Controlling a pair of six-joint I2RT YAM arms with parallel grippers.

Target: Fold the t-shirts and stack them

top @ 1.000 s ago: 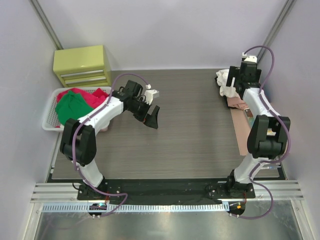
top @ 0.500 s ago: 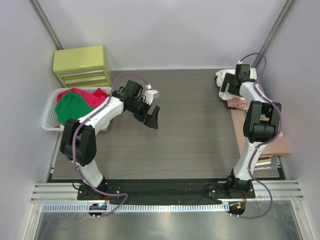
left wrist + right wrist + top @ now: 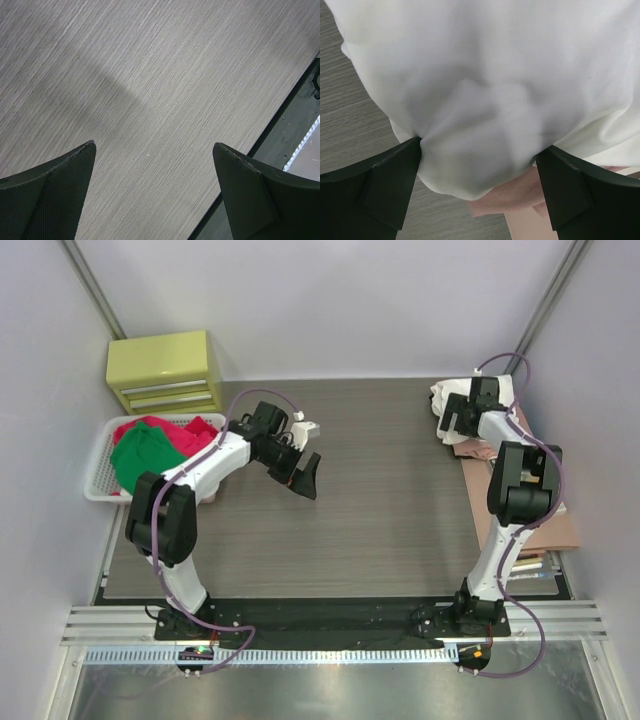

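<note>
Left hand (image 3: 305, 480) up over the middle of the desk (image 3: 380, 520), fingers spread wide apart, nothing between them. Only bare grey wood below it in the left wrist view.

Right hand (image 3: 477, 146) far away at the back right corner of the desk, down on a white t-shirt (image 3: 485, 75). Fingers spread wide here too, one on each side of a soft bump of the white cloth, both touching it, not squeezing it. White t-shirt bunched up in a heap, not folded. A salmon-pink t-shirt (image 3: 515, 197) peeking out from under its edge.

Over at the left side of the desk, a white basket (image 3: 95, 480) with a green t-shirt (image 3: 140, 455) and a red t-shirt (image 3: 190, 432) piled inside, all crumpled. Behind the basket, a yellow box with drawers (image 3: 165, 370).
</note>
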